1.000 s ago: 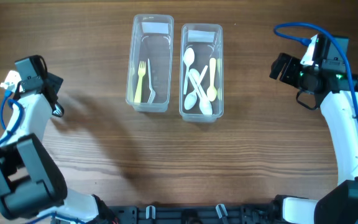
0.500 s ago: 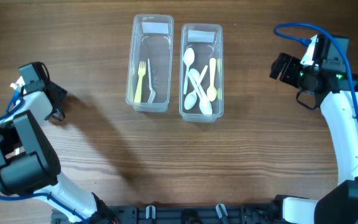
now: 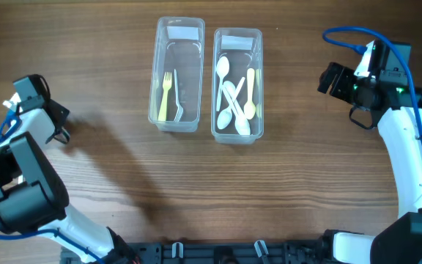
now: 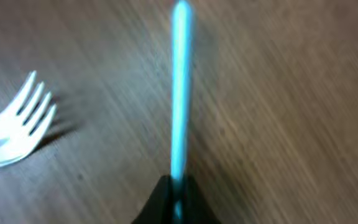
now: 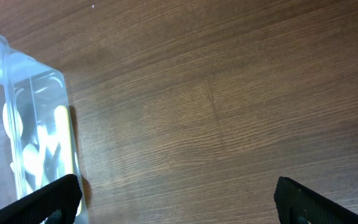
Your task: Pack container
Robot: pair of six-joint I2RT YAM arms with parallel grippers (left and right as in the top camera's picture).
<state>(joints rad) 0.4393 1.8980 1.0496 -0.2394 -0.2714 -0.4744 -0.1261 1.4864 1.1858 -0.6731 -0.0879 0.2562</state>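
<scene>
Two clear containers stand at the table's back. The left container (image 3: 176, 73) holds a yellow fork (image 3: 165, 94) and a clear fork. The right container (image 3: 237, 84) holds several white and yellow spoons (image 3: 233, 95). My left gripper (image 3: 60, 129) (image 4: 178, 194) is at the far left, shut, with a thin blue strip (image 4: 180, 87) pinched between its jaws; what the strip is I cannot tell. A white fork (image 4: 18, 124) lies on the wood just left of it. My right gripper (image 3: 328, 78) (image 5: 178, 200) hangs open and holds nothing, to the right of the spoon container (image 5: 27, 130).
Wooden table (image 3: 211, 183). Blue cables run along both arms, near the left wrist (image 3: 6, 125) and over the right arm (image 3: 387, 48). The arms' bases sit at the front edge.
My left gripper has closed from open to shut, and the left wrist has come down toward the table top. The right arm has not moved.
</scene>
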